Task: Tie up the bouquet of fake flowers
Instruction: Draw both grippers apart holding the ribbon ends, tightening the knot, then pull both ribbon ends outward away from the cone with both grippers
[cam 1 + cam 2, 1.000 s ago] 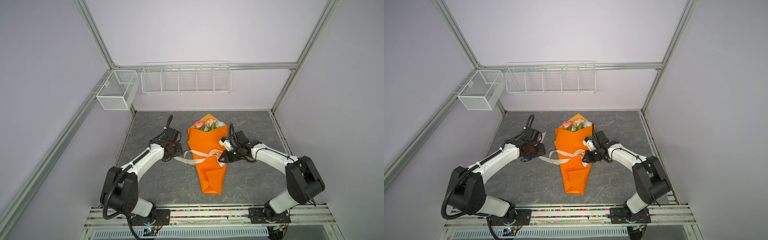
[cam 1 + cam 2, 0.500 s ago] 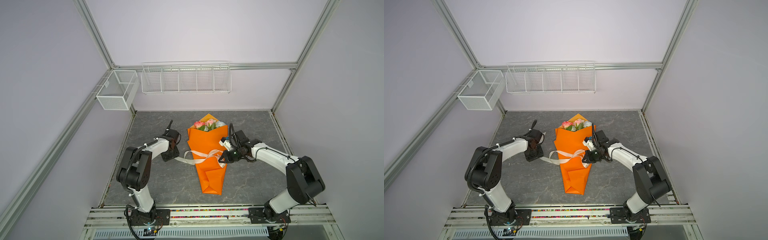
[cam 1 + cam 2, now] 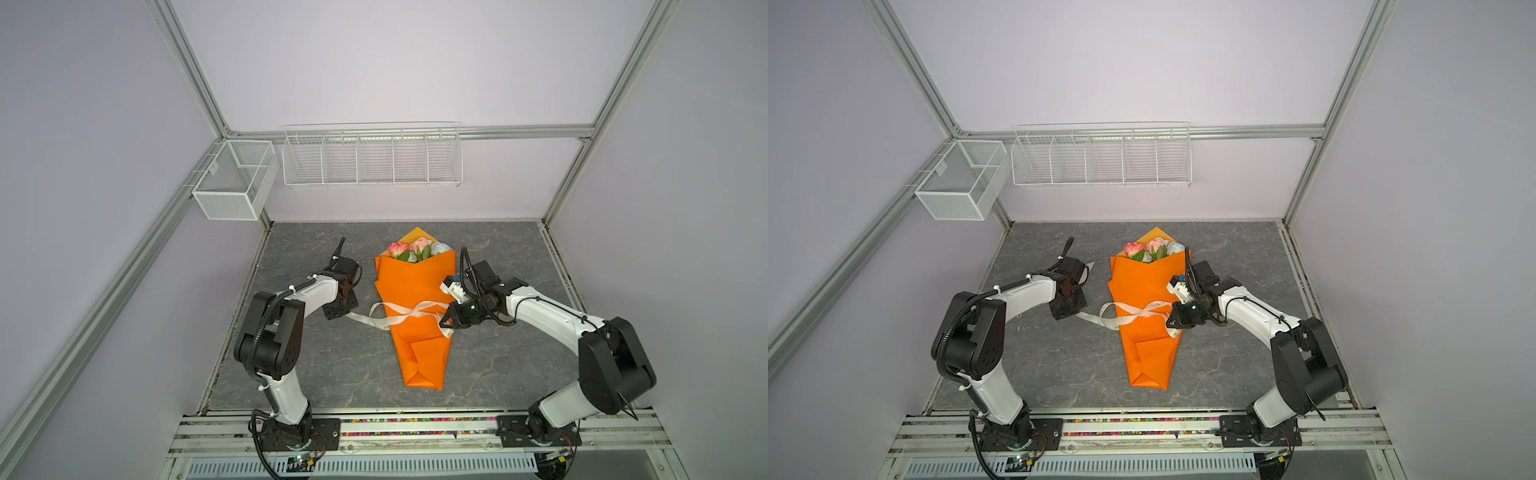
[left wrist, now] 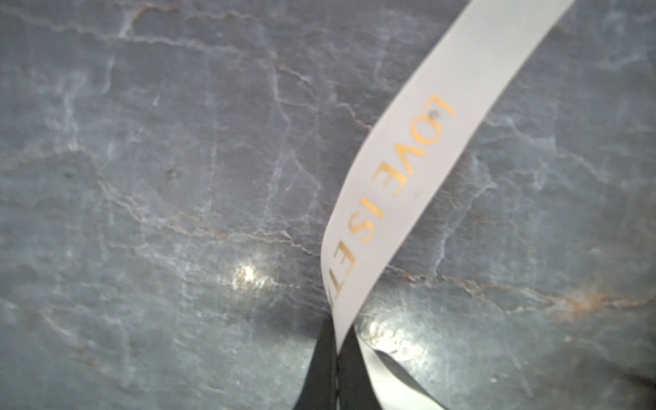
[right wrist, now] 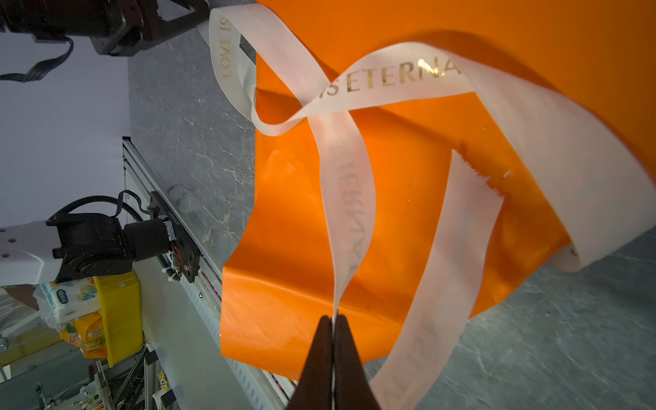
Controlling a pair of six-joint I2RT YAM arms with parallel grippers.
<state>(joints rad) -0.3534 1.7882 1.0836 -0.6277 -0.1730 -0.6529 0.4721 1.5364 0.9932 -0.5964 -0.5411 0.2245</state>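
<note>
Two tails of the ribbon are pinched: the left pincer is clamped shut on one, the right pincer on the other, and the bouquet lies between them. The crossing looks loose; next, I judge, both must pull apart to cinch it

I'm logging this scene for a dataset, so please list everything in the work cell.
bouquet: one, orange paper cone, lying mid-table
fake flowers: few, pink and white, cone's far mouth
ribbon: one, cream with gold lettering, crossed over the cone
wire rack: one, white, back wall
mesh basket: one, white, left wall
table: one, grey marbled, underneath
left gripper: one, black, shut on ribbon, left of cone
right gripper: one, black, shut on ribbon, right of cone
</note>
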